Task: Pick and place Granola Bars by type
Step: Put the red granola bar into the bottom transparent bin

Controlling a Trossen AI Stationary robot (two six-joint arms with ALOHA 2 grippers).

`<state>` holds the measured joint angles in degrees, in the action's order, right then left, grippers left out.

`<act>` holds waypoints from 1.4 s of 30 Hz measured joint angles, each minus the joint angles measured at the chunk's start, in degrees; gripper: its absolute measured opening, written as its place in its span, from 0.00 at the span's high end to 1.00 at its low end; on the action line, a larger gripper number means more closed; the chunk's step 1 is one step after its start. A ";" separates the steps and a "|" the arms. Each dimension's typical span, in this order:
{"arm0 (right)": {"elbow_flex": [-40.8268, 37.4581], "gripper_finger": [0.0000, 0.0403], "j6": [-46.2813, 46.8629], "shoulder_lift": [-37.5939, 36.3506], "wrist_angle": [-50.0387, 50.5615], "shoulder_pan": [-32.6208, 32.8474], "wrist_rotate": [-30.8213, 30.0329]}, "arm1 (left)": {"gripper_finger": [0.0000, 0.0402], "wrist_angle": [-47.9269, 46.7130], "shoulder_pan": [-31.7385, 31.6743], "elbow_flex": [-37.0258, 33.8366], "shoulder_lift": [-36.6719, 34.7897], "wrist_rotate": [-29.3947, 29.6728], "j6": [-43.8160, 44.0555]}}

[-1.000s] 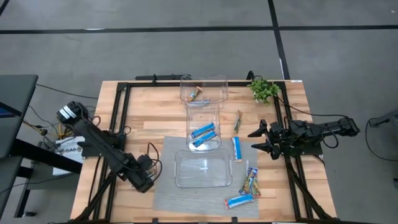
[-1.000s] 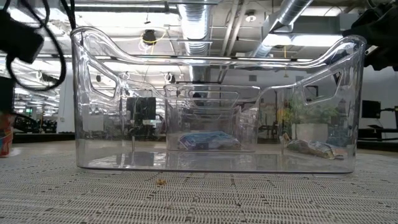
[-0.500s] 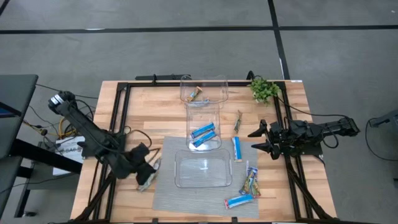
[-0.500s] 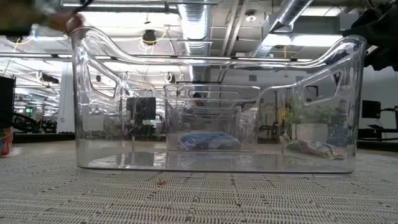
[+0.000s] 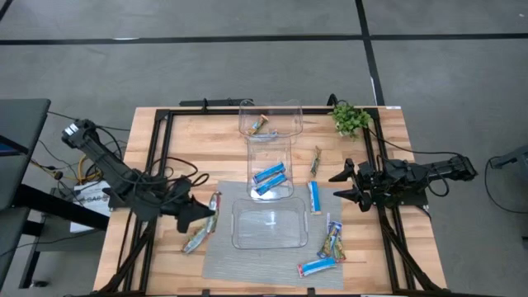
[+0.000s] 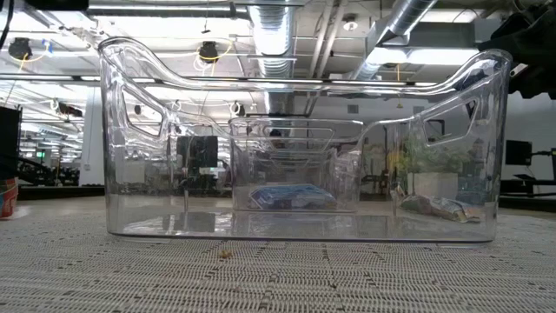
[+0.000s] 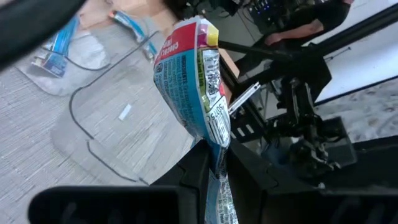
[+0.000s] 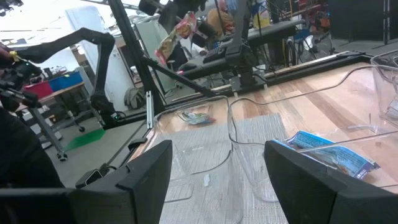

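Observation:
My left gripper (image 5: 205, 210) hovers just left of the near clear bin (image 5: 270, 224), shut on a multicoloured granola bar (image 5: 214, 202) that stands up beyond the fingers in the left wrist view (image 7: 193, 81). A second multicoloured bar (image 5: 194, 241) lies flat at the grey mat's left edge. The middle bin (image 5: 271, 165) holds blue bars (image 5: 268, 177). One bar (image 5: 260, 125) lies in the far bin. Loose bars lie flat to the right: a dark-green one (image 5: 315, 161), a blue one (image 5: 314, 196), multicoloured ones (image 5: 332, 239) and another blue one (image 5: 318, 266). My right gripper (image 5: 342, 186) waits open at the table's right side. My left gripper pinches the multicoloured bar by one end of its wrapper (image 7: 216, 163) between the two fingers (image 7: 196, 180). The bar is lifted clear of the table and reaches out past the fingertips, lengthwise along them. Its free end with the red and yellow print (image 7: 186, 34) is farthest from the gripper.
Three clear bins stand in a row down the table's middle, the near one on a grey mat (image 5: 223, 268). A small green plant (image 5: 351, 120) sits at the far right corner. Black frame rails (image 5: 161, 157) run along the table's sides. Cables (image 5: 177, 177) trail by the left arm.
My left gripper has risen from the mat's near left edge and moved toward the far edge and the near bin, turning as it went. It has carried the multicoloured bar up clear of the table. A second bar now shows where the gripper was.

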<state>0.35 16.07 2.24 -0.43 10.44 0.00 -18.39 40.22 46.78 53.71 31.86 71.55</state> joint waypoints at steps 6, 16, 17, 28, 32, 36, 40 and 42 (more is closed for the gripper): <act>0.01 0.38 -0.02 0.00 0.00 0.02 0.01 | 0.89 7.52 -4.08 0.00 4.67 -3.23 -2.95; -0.01 0.38 0.00 0.01 -0.02 0.01 0.00 | 0.89 20.58 -14.23 5.77 21.78 -16.55 -14.97; 0.01 0.38 -0.02 0.00 0.00 0.01 0.00 | 0.89 20.75 -15.23 7.24 23.64 -17.92 -16.41; -0.01 0.38 -0.01 0.00 -0.02 0.01 0.01 | 0.89 17.26 -21.50 24.56 42.44 -30.22 -35.40; -0.01 0.38 0.01 0.02 -0.02 0.00 -0.01 | 0.89 16.58 -22.37 27.47 45.01 -31.17 -37.43; 0.00 0.38 -0.01 0.00 -0.02 0.02 -0.01 | 0.89 15.53 -23.20 27.50 44.94 -31.15 -39.66; -0.01 0.38 -0.02 0.02 -0.02 0.00 -0.01 | 0.89 12.18 -23.73 27.57 44.44 -30.95 -42.17; -0.02 0.38 -0.02 0.02 -0.02 0.00 0.00 | 0.89 9.46 -23.84 27.58 44.43 -30.25 -43.91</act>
<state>0.34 16.05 2.26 -0.45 10.44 0.01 -8.94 16.38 74.37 98.14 1.61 27.64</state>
